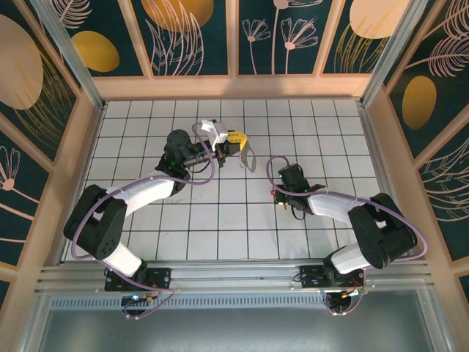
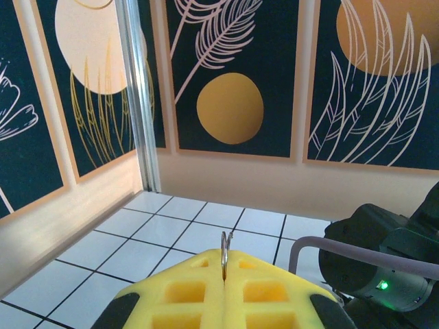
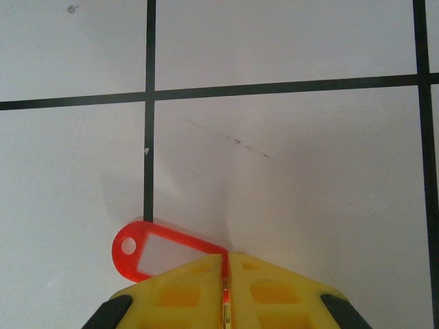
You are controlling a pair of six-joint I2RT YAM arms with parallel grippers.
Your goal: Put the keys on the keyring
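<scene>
Top external: the left gripper (image 1: 236, 139) pinches the keyring (image 1: 248, 158), which hangs just beside its yellow tips; the right gripper (image 1: 279, 196) points down, the red key tag (image 1: 272, 195) at its tip. Left wrist: jaws pressed together on the keyring (image 2: 224, 248), its thin wire standing up from their seam. Right wrist: jaws slightly open around one end of the red key tag (image 3: 164, 251); the rest sticks out left, flat on the white tile (image 3: 309, 171).

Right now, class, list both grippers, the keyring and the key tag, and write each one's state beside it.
left gripper: shut on the keyring.
keyring: pinched, standing edge-on between the fingertips.
right gripper: slightly open around the red key tag.
red key tag: one end between the jaws, not yet gripped, hole end free.
</scene>
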